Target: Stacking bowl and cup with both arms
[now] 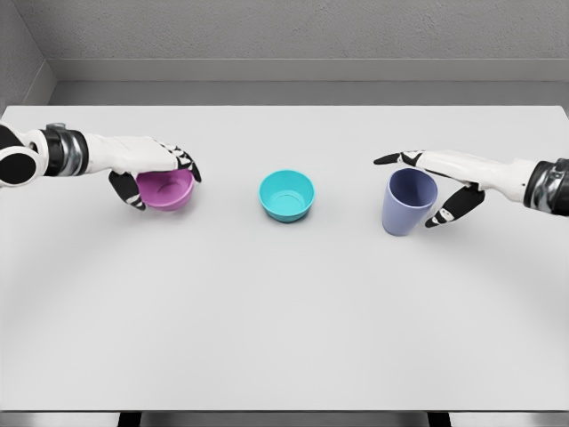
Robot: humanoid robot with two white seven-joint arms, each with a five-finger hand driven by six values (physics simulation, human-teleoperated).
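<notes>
Pink bowl [166,189] in left robot hand [153,169], upright.

Single view only, head cam. Sits above the near edge of the bench [284,338], pitched down and facing forward across it toward the grey back wall [293,31]. Mid range: nearly the full bench top is in frame, near edge along the bottom, far edge near the top. Both arms enter from the side edges, left and right. No second view for overlap.
</notes>
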